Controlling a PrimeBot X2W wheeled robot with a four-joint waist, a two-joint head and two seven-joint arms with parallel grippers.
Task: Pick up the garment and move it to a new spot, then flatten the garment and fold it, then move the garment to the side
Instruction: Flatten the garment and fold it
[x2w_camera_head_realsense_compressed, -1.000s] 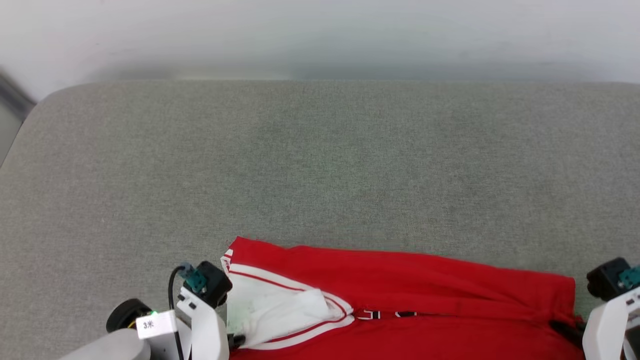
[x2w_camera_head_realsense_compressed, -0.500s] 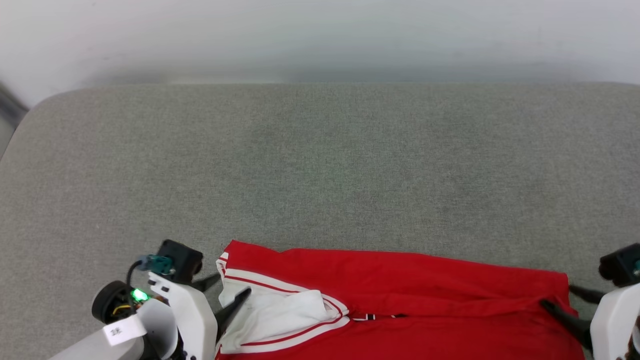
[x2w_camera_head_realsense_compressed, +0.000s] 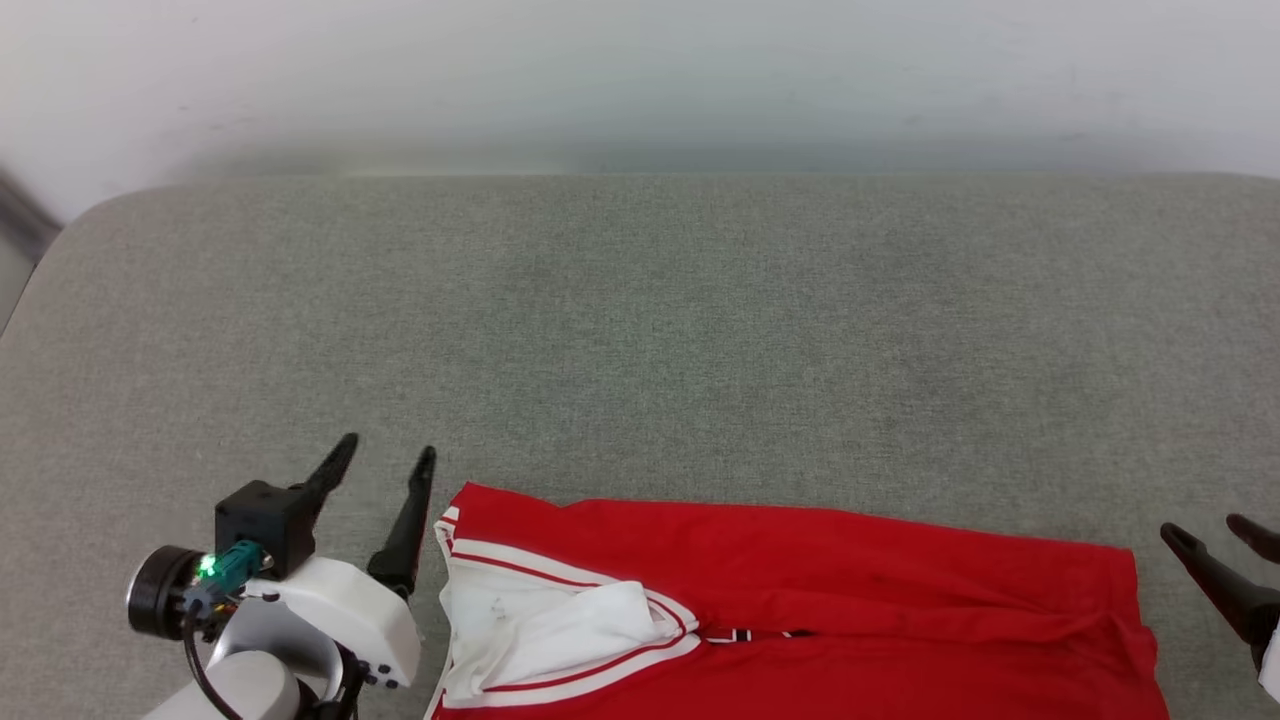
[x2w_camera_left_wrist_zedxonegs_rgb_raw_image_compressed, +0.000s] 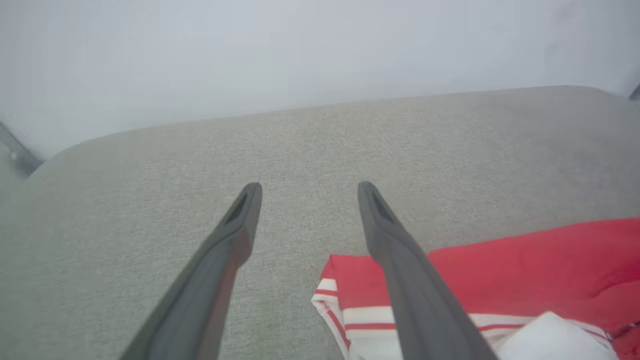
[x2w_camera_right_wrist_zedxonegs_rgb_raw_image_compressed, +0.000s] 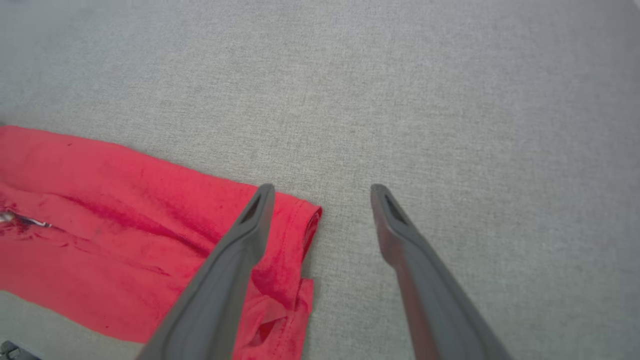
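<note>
now that i have let go, my left fingers (x2w_camera_head_realsense_compressed: 409, 515) and right fingers (x2w_camera_head_realsense_compressed: 1215, 580) stand spread and empty beside the garment (x2w_camera_head_realsense_compressed: 800, 590); it lies folded at the bench's (x2w_camera_head_realsense_compressed: 640, 330) near edge; that fold looks done.

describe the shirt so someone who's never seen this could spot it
Start at the wide grey cushioned surface; along its near edge lies the jersey. It's the one red thing there, with a white sleeve panel at its left end.
</note>
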